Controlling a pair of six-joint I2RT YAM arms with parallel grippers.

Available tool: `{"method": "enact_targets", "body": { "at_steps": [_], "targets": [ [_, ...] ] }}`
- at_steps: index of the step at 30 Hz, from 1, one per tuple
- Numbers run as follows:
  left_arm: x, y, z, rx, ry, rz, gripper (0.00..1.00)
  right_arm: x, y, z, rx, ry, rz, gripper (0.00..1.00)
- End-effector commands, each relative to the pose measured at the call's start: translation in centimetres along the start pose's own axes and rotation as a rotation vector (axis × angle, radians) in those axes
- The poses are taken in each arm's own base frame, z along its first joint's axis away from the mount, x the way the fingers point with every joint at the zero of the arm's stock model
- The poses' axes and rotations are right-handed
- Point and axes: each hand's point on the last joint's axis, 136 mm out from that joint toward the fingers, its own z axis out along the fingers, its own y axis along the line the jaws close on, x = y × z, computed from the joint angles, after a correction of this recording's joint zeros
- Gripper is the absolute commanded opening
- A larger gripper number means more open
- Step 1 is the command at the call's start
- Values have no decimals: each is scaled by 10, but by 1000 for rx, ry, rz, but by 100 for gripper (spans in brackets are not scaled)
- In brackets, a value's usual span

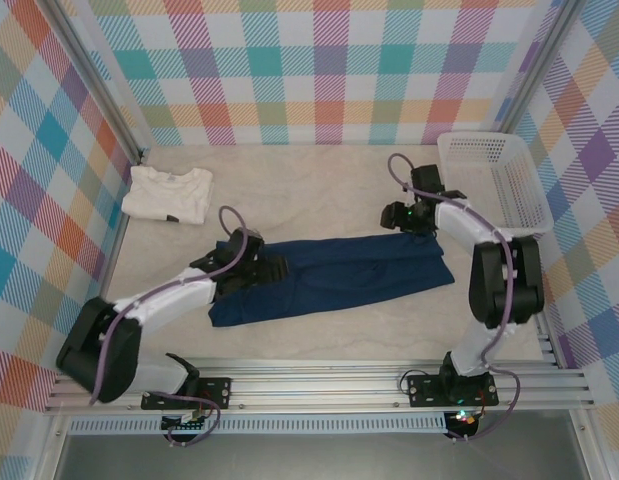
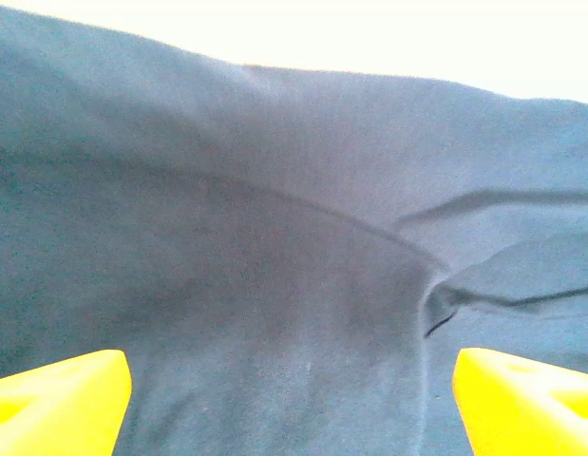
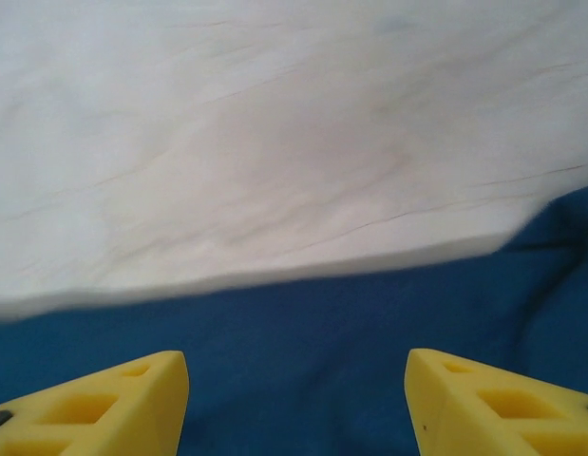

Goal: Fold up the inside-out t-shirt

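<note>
The inside-out t-shirt point(image 1: 359, 275) is dark navy and lies as a long folded band across the middle of the table. My left gripper point(image 1: 277, 268) hovers low over the band's left part. In the left wrist view its yellow fingertips point(image 2: 56, 404) stand wide apart, open, with wrinkled navy cloth point(image 2: 275, 237) spread beneath them. My right gripper point(image 1: 396, 217) is at the shirt's far right edge. Its fingers point(image 3: 502, 404) are also apart and open above flat navy cloth point(image 3: 303, 323), whose edge runs just ahead of them.
A cream-white folded shirt point(image 1: 169, 194) lies at the far left. A white basket point(image 1: 494, 180) stands along the right wall. Pale table surface point(image 3: 275, 142) stretches beyond the shirt's far edge. Checked walls close in the sides and back.
</note>
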Motion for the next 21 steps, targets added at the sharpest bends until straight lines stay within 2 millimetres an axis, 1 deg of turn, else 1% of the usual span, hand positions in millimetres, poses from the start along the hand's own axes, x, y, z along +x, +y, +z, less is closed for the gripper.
{"method": "enact_targets", "body": {
  "at_steps": [1, 2, 5, 7, 8, 11, 13, 16, 19, 21],
  "targets": [
    [-3, 52, -15, -171, -38, -53, 89, 25, 78, -10, -202, -9, -171, 64],
    [-6, 64, -17, -202, -36, -79, 90, 35, 101, -11, -256, -2, -211, 65],
    [-8, 91, -14, -258, 13, -158, 91, 60, 154, -11, -366, 34, -299, 68],
    [-8, 101, -9, -262, 45, -193, 93, 72, 177, -11, -416, 60, -330, 69],
    [-7, 105, -6, -270, 60, -200, 94, 76, 184, -10, -428, 69, -341, 69],
    [-4, 109, 5, -294, 121, -174, 97, 83, 190, -6, -445, 86, -339, 69],
    [0, 110, 13, -313, 161, -150, 100, 86, 189, -2, -445, 91, -331, 69],
    [7, 107, 22, -328, 207, -116, 100, 90, 183, 2, -424, 101, -333, 69],
    [14, 97, 30, -308, 233, -79, 99, 91, 177, 4, -402, 99, -336, 69],
    [18, 86, 34, -285, 238, -43, 98, 92, 175, 6, -392, 98, -339, 69]
  ]
}}
